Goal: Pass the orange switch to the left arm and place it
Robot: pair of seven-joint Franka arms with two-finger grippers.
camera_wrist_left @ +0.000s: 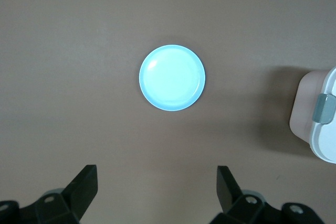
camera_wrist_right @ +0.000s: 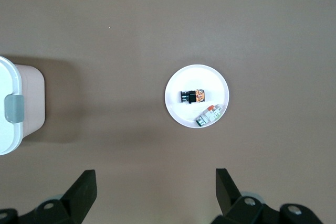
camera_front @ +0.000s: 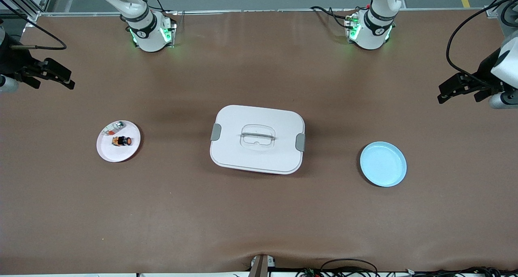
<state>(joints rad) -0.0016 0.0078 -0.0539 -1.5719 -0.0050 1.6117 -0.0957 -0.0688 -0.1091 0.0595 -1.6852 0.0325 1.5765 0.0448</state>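
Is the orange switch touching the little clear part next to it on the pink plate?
Apart. The right wrist view shows a strip of bare pink plate between the orange switch and the clear part.

Two plates (camera_front: 118,152) (camera_front: 383,163) — one box (camera_front: 257,139), seemingly two small parts (camera_front: 122,140) (camera_front: 113,128).

The right tool (camera_wrist_right: 155,192) hangs over bare brown counter (camera_wrist_right: 105,24), fingers spread wide. On a pink plate (camera_wrist_right: 178,108) lie the orange switch (camera_wrist_right: 192,96) and a small clear-and-red component (camera_wrist_right: 209,115). The box (camera_wrist_right: 10,108) stands well apart.
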